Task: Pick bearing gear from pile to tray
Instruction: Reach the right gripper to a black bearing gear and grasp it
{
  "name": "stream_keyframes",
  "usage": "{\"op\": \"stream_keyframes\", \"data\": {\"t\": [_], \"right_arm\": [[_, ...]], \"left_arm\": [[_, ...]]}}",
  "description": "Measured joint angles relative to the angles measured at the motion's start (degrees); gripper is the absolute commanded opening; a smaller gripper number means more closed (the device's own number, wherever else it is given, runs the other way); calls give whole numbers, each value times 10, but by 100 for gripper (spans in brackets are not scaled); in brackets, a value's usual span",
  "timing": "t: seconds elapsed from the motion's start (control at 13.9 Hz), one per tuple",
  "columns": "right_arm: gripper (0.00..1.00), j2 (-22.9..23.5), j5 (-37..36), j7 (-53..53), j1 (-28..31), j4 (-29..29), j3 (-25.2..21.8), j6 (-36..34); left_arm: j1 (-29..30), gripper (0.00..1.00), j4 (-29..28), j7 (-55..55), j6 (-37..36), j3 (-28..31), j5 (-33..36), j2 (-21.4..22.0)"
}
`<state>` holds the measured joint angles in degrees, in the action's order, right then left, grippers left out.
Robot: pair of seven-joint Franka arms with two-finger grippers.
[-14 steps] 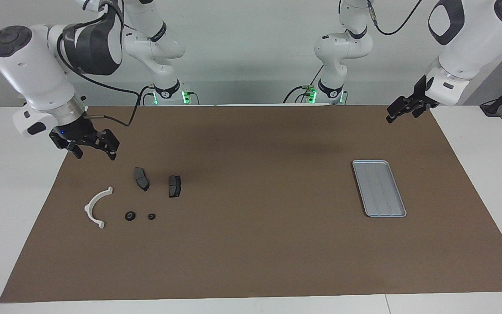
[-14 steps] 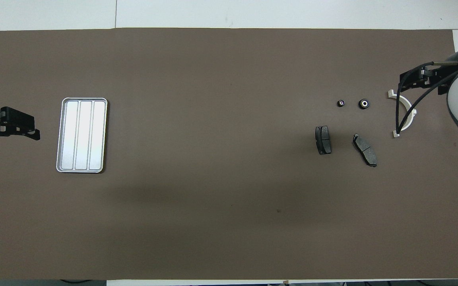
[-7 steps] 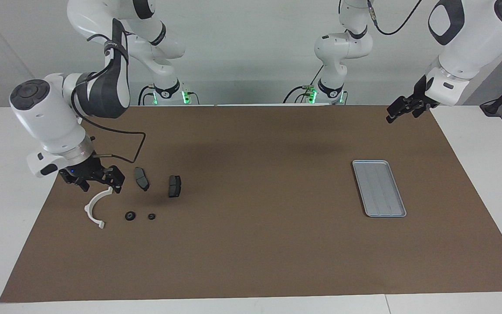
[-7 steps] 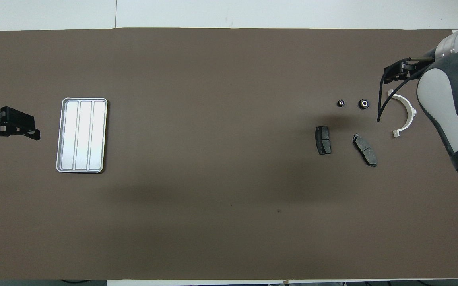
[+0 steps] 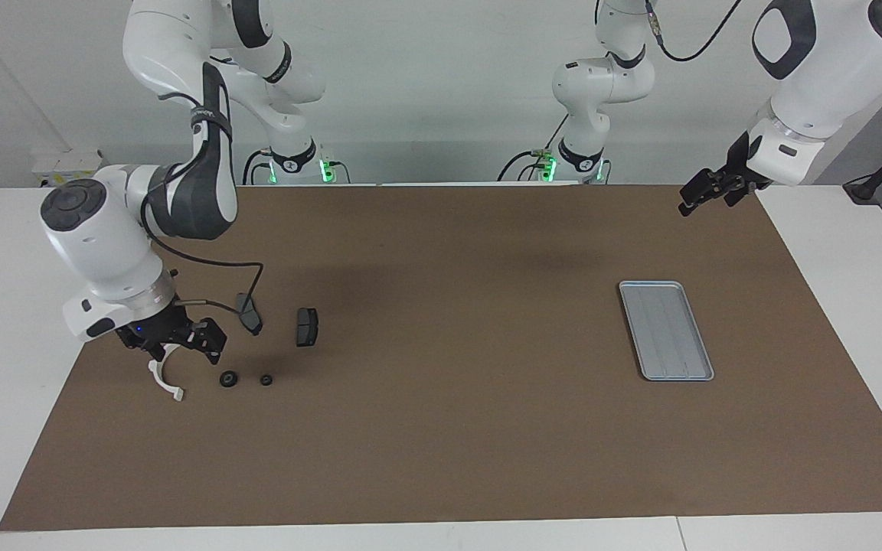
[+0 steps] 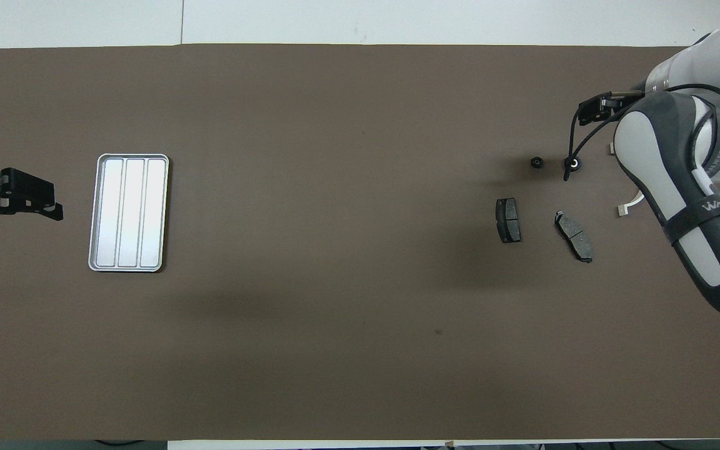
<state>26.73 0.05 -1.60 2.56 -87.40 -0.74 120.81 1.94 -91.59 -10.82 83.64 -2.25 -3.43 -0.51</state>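
Note:
The pile lies at the right arm's end of the table: a white curved arc (image 5: pixel 166 386), two dark brake pads (image 5: pixel 307 327) (image 5: pixel 249 314) and two small black rings (image 5: pixel 229 379) (image 5: pixel 266 379). In the overhead view the rings (image 6: pixel 573 164) (image 6: pixel 536 163) lie farther from the robots than the pads (image 6: pixel 508 220). My right gripper (image 5: pixel 181 350) is open and low over the arc's farther end, beside the larger ring, and holds nothing. The grey-blue tray (image 5: pixel 666 330) lies empty at the left arm's end. My left gripper (image 5: pixel 707 200) waits open in the air, over the mat's edge near the tray.
A brown mat (image 5: pixel 441 428) covers the table, with white table edge around it. The right arm's black cable (image 5: pixel 242 287) hangs by the larger ring. In the overhead view the right arm (image 6: pixel 679 181) hides most of the arc.
My right gripper has come down and moved away from the robots, from above the mat's edge to low over the white arc. The left arm and all the parts have stayed still.

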Motion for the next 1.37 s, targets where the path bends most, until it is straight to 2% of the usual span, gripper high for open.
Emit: {"op": "stream_keyframes", "data": {"t": [0.43,0.79,1.22,1.29,1.37], "right_arm": [[99,31,0,0,0,-9,1,18],[99,34,0,15,1,-53,0,18],[99,34,0,21,2,-74,-1,22],[98,34,0,21,2,-79,-1,25],[91,34,0,22,2,-86,-1,35]], "left_arm": [[0,100,0,0,0,0,0,0],[0,100,0,0,0,0,0,0],[0,100,0,0,0,0,0,0],[0,100,0,0,0,0,0,0],[0,100,0,0,0,0,0,0]]}}
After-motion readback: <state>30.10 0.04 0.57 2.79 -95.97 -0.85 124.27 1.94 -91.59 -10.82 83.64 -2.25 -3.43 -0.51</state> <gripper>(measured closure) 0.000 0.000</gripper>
